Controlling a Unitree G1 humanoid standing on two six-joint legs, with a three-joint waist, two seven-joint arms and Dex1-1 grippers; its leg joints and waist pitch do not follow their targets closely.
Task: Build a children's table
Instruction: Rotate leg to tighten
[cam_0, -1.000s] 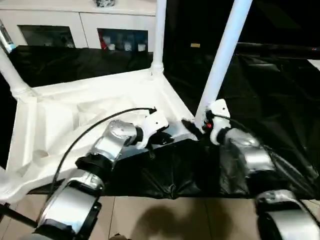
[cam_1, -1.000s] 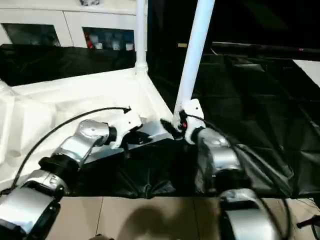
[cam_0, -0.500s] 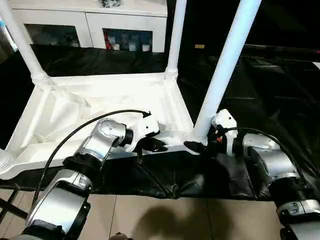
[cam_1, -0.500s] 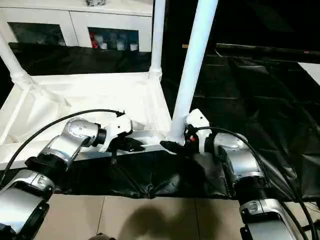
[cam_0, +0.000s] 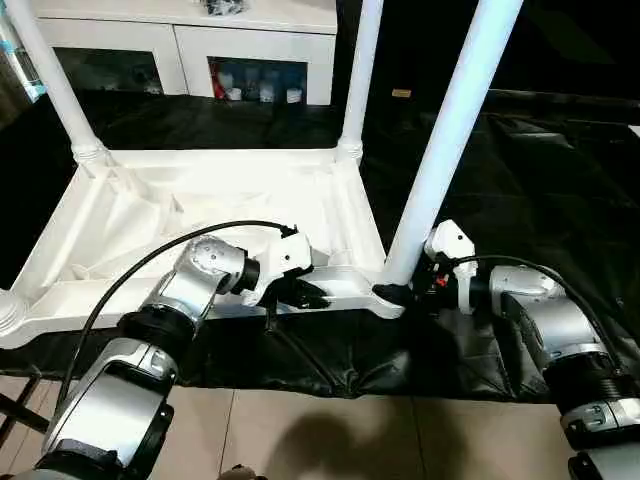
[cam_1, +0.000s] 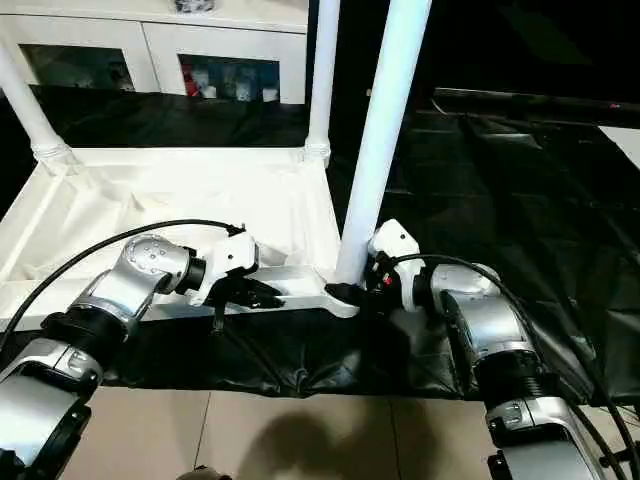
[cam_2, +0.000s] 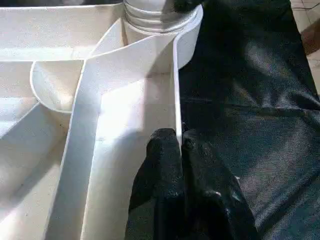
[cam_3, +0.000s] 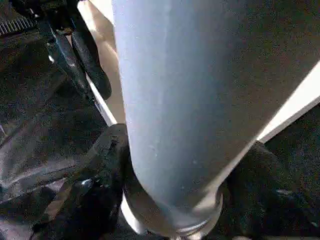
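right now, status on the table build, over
Left end effector pinching the table's near rim. Right end effector straddling the near leg's base. Three legs seen upright. Nothing in the way.

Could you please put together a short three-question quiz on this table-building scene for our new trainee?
1. True or false: the tabletop lies upside down on the black sheet.
2. Where is the left gripper shut? A) on a leg B) on the tabletop's near rim C) on the cabinet
3. Fill in: the right gripper's fingers sit on either side of the near leg's ____.

Key: 1 true. 2 B, as the left wrist view shows its fingers pinching the thin rim wall. 3 base, right at the corner socket.
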